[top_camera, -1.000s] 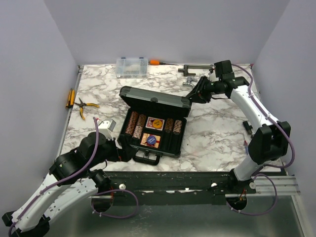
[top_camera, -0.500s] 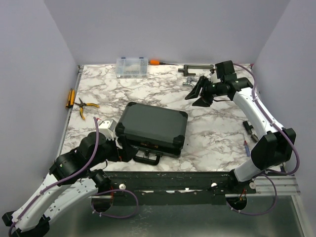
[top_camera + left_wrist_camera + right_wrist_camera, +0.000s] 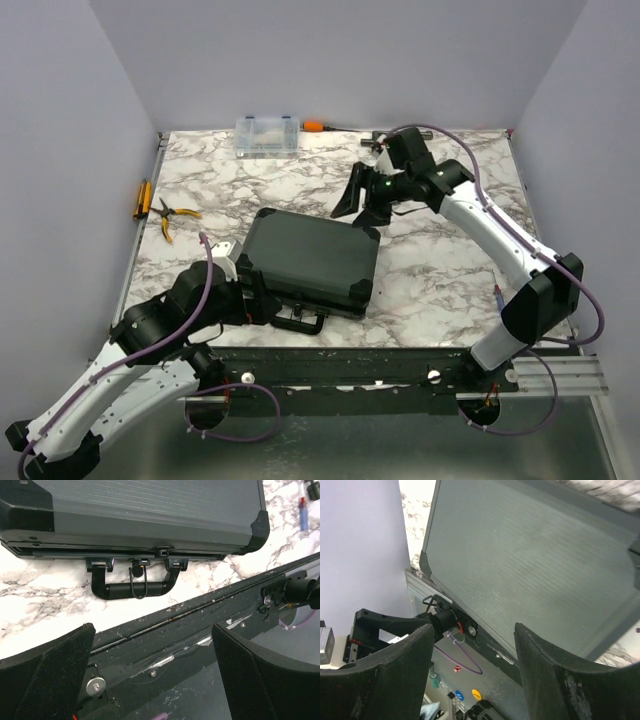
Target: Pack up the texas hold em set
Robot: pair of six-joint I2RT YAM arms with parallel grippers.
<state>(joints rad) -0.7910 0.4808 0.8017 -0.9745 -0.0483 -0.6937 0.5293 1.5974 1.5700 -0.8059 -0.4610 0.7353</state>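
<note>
The black hard case lies shut near the table's front edge, its handle toward the arms. The chips, decks and tokens are hidden inside. In the left wrist view the case front and handle show ahead of my open, empty left gripper, which hangs by the table's front edge just left of the handle. My right gripper is open and empty, hovering over the case's back right corner; its view shows the ribbed lid between the fingers.
A clear plastic organiser box and an orange-handled tool lie at the back. Yellow-handled pliers and an orange tool lie at the left edge. A metal clamp part lies at the back right. Small tools lie at the right.
A second ago the case stood open with its contents showing; now its lid is down. My right gripper moved left and forward over the lid's back right corner. My left arm shifted slightly.
</note>
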